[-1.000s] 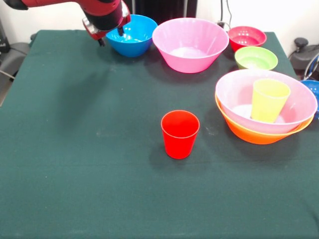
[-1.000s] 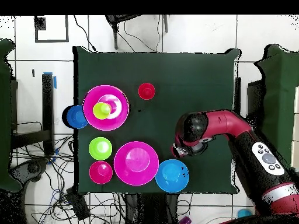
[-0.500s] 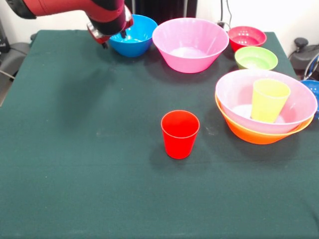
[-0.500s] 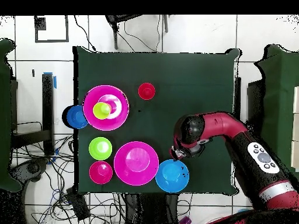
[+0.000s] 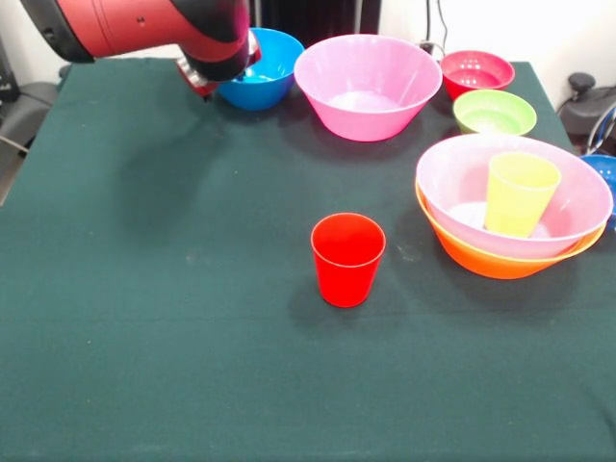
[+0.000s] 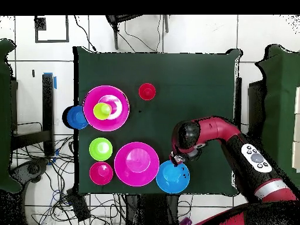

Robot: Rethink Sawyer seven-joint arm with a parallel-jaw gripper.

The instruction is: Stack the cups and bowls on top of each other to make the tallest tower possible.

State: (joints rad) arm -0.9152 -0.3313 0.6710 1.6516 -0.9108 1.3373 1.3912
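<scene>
Stacking is being prepared: the hand (image 6: 176,157), fingers open, is being held at the light blue bowl's (image 5: 258,67) rim, apparently to carry it to the tower (image 5: 512,207) across the worktop (image 5: 173,289).

Front view set across the table (image 5: 144,318), looking slightly down and close over its green cloth, overhead view high above, looking straight down on the whole table (image 6: 193,82) and surrounding floor, turned half round, both sharing the tabletop
</scene>
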